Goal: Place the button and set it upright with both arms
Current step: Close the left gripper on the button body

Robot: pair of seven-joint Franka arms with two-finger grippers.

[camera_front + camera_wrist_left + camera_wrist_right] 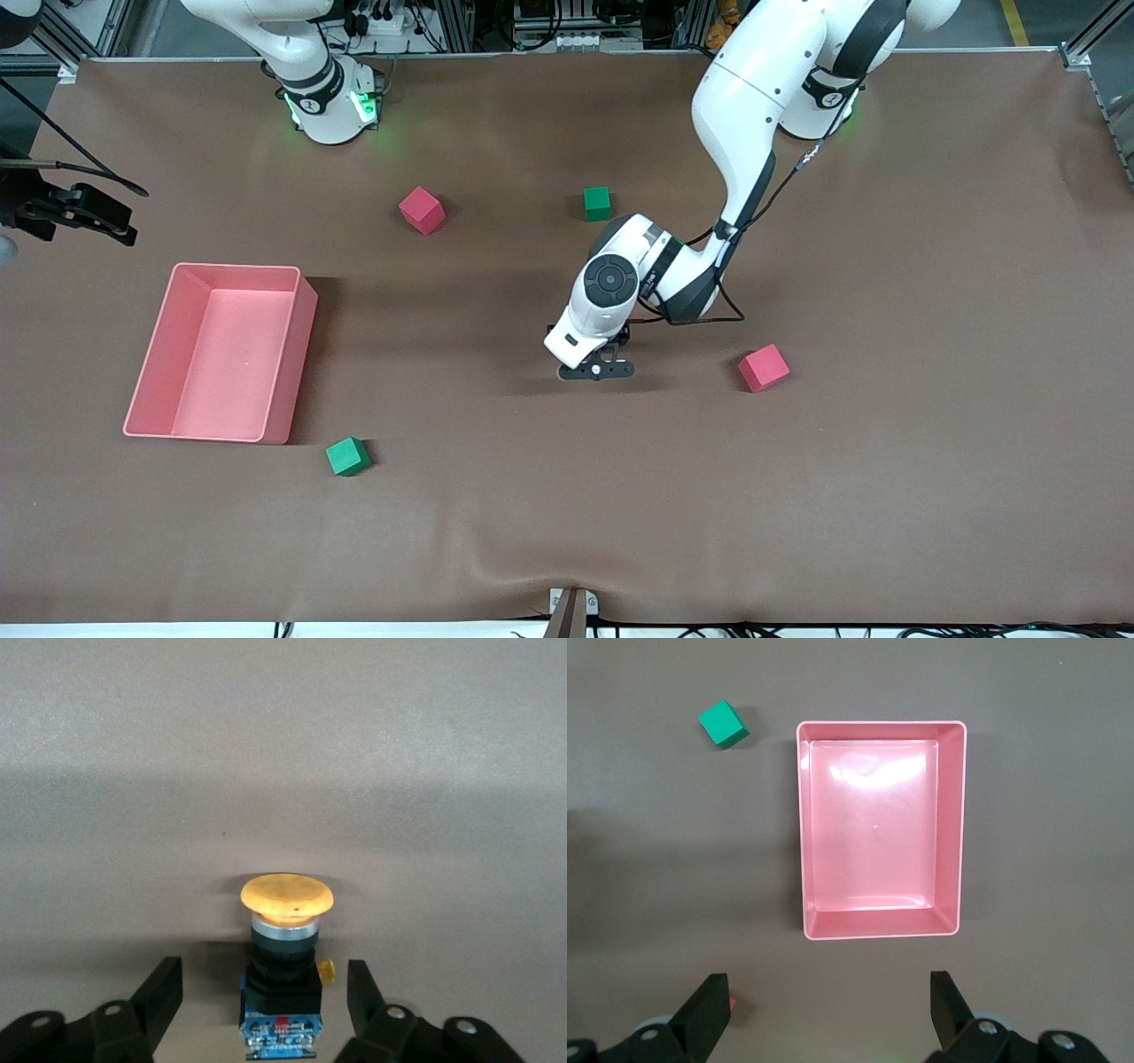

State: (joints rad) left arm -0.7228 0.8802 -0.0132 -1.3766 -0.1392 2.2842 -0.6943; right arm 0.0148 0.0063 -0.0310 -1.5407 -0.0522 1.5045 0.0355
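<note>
Button lies between the spread fingers of the left gripper, centre of the front view.

Left gripper [264,1010] is low over the table [886,487], fingers wide, touching nothing; the button [283,966] lies between them. Judgement: close squarely on the black body, not the cap. Right gripper [830,1010] waits, wide and empty, above the pink bin [959,815].

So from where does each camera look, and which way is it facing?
Front view: high across the table, facing the bases; shows the left arm bent down, left pincer low.
Left wrist view: looks past its open fingers at the button.
Right wrist view: looks down at the pink bin; right pincer open.
Shared: front and right wrist views show the bin and green cube.
</note>
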